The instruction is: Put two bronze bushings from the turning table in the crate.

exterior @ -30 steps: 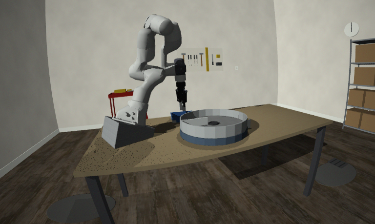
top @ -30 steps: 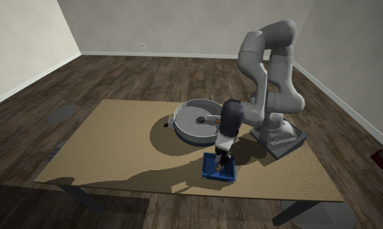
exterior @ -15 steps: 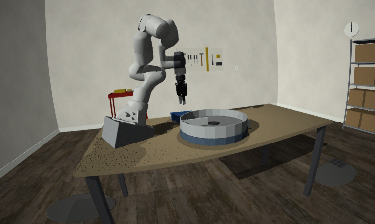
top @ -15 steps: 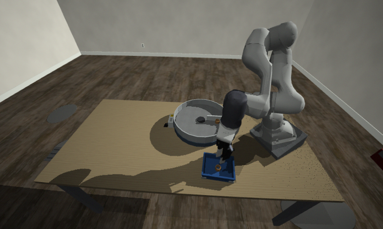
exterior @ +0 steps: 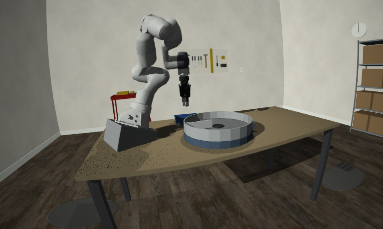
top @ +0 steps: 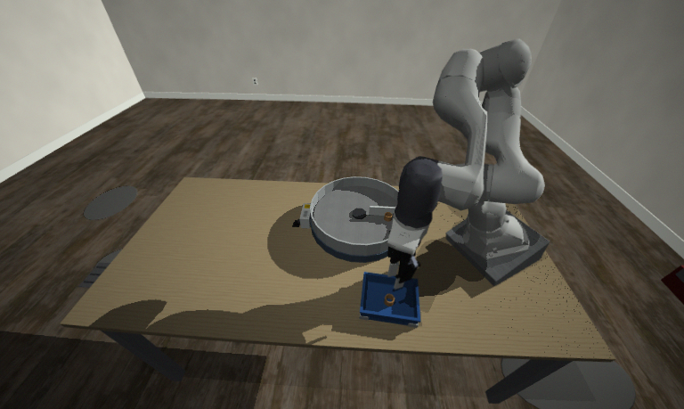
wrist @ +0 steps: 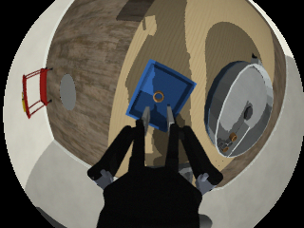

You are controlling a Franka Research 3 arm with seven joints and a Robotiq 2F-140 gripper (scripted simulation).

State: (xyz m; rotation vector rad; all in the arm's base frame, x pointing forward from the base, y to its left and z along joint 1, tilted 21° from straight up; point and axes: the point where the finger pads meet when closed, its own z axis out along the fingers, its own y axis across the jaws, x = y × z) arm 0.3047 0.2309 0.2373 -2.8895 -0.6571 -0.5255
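Observation:
One bronze bushing [top: 388,297] [wrist: 159,97] lies in the blue crate [top: 390,318] [exterior: 182,117] [wrist: 142,104]. A second bronze bushing [top: 387,216] [wrist: 235,136] sits on the grey turning table [top: 322,198] [exterior: 217,133] [wrist: 218,108], next to a white divider. A dark hub [top: 358,213] [exterior: 218,125] [wrist: 249,112] lies near the table's middle. My gripper [top: 400,283] [exterior: 185,104] [wrist: 158,112] hangs well above the crate, pointing down. Its fingers stand a little apart with nothing between them.
The robot base [top: 496,249] stands right of the turning table. A small yellow-and-white box [top: 305,214] sits at the turning table's left edge. A red stand [exterior: 121,98] [wrist: 34,91] is on the floor behind the table.

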